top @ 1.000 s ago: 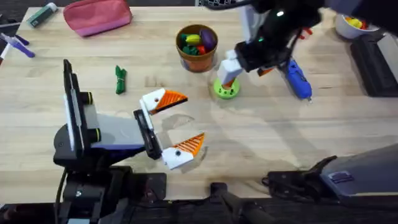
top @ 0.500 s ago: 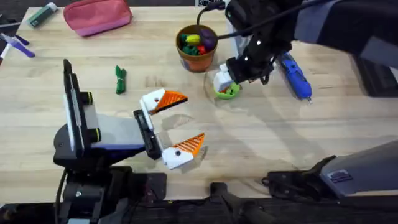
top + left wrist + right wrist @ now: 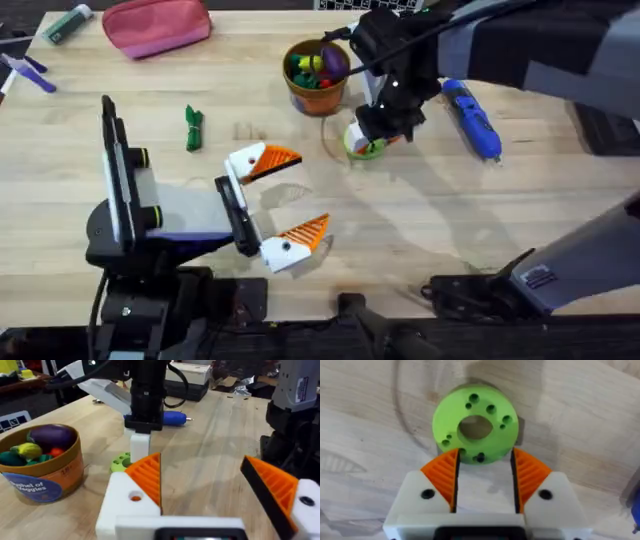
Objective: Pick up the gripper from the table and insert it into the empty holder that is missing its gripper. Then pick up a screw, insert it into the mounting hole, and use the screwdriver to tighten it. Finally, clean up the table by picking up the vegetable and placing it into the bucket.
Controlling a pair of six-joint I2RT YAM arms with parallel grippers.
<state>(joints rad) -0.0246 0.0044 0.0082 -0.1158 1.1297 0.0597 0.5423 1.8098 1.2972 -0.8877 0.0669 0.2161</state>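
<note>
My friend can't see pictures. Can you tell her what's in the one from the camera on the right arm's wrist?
The right gripper, white with orange ribbed pads, hangs open just above a round bright-green disc lying flat on the wooden table. The disc has a big hole in the middle and several small holes around it.

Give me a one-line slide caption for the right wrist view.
Right gripper open just above the green disc on the wooden table.

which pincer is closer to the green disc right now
Right. The right pincer hangs just over the green disc, open. The left pincer, also open, sits apart from it, nearer the table's middle.
</note>
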